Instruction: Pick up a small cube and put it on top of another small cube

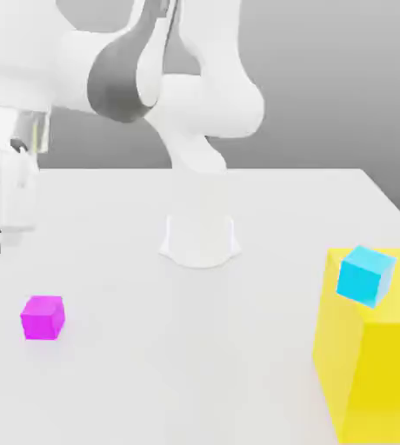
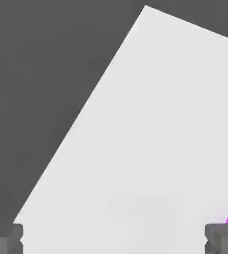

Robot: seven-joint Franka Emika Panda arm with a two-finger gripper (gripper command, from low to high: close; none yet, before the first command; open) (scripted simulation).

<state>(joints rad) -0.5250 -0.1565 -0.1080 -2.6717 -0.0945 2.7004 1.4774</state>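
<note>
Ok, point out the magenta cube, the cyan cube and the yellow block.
magenta cube [image 1: 41, 325]: exterior view, front face
cyan cube [image 1: 362, 280]: exterior view, side face
yellow block [image 1: 393, 378]: exterior view, front face

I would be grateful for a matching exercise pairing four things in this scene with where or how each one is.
1. magenta cube
2. cyan cube
3. yellow block
4. gripper

A. fingers apart
B. over at the exterior view's right, directly on the table
C. on the big block
D. on the table, at the exterior view's left

1-D, 2-C, 3-B, 4-A
</note>
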